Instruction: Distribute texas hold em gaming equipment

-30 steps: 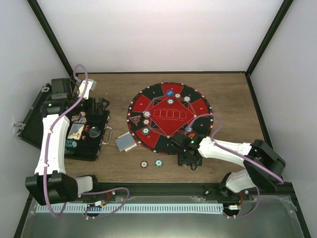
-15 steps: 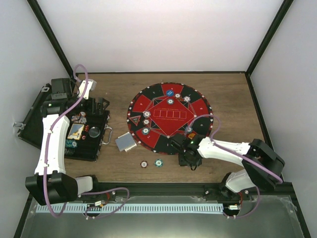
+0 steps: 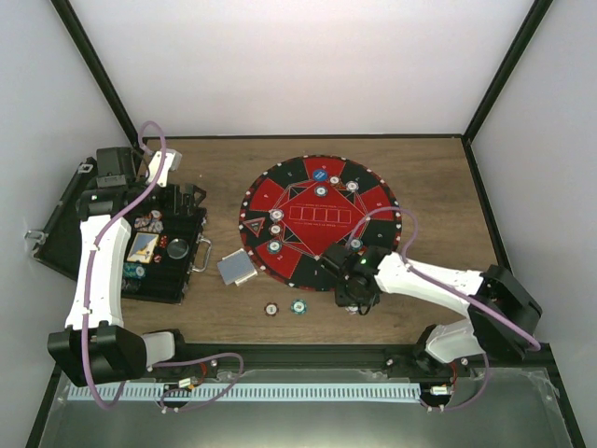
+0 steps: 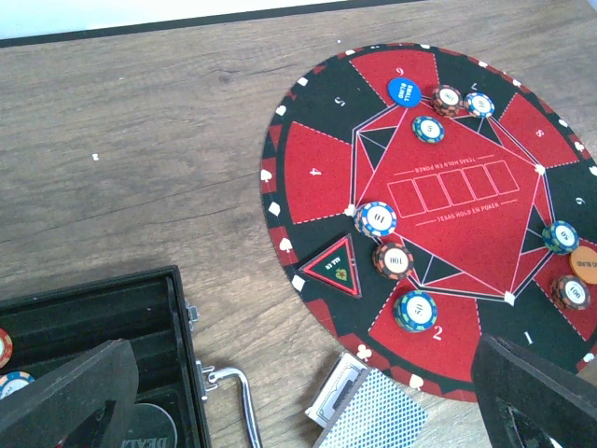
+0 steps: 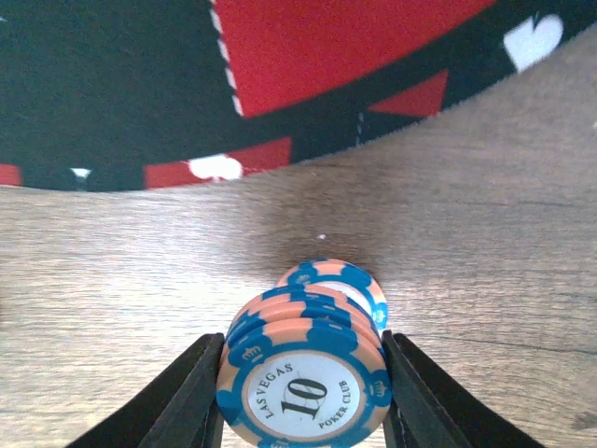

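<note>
My right gripper (image 5: 303,373) is shut on a small stack of blue-and-peach "10" poker chips (image 5: 303,387), over the wood just off the near edge of the round red-and-black mat (image 5: 308,56). In the top view it (image 3: 353,286) is at the mat's (image 3: 317,219) near rim. Several chips (image 4: 379,218) lie on the mat, with a blue disc (image 4: 401,91) and an orange disc (image 4: 585,263). The blue-and-white-backed card deck (image 4: 373,413) lies by the mat's left edge. My left gripper (image 4: 303,373) is open and empty, near the black case (image 4: 93,327).
Two loose chips (image 3: 270,308) (image 3: 298,305) lie on the wood near the front. The open black case (image 3: 140,245) at the left holds more chips, and its metal handle (image 4: 244,411) sticks out toward the deck. Dark frame rails border the table.
My right gripper has moved a little up and left toward the mat's near rim, with the chip stack in it. The left arm has not moved.
</note>
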`<action>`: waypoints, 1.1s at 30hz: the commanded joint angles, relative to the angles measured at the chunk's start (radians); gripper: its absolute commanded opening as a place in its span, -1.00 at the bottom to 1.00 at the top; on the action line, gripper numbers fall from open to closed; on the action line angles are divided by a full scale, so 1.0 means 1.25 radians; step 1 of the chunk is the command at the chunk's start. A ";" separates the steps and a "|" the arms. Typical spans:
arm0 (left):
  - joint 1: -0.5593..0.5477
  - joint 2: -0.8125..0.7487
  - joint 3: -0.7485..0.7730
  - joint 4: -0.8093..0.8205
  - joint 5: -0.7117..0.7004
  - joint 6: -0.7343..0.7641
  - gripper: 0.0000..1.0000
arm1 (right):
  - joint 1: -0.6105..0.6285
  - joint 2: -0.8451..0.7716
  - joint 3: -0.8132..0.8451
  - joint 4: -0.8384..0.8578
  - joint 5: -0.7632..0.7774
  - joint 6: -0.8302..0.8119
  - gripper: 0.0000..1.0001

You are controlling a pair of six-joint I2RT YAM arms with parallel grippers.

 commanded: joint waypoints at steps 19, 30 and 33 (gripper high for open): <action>0.005 -0.007 0.010 -0.040 -0.012 0.050 1.00 | -0.426 0.164 0.259 0.113 0.059 -0.300 -0.48; 0.005 -0.003 -0.024 -0.091 0.009 0.183 1.00 | -0.488 0.310 0.272 0.214 0.024 -0.319 -0.48; 0.004 -0.005 -0.049 -0.131 0.012 0.276 1.00 | -0.489 0.345 0.287 0.222 0.025 -0.326 -0.48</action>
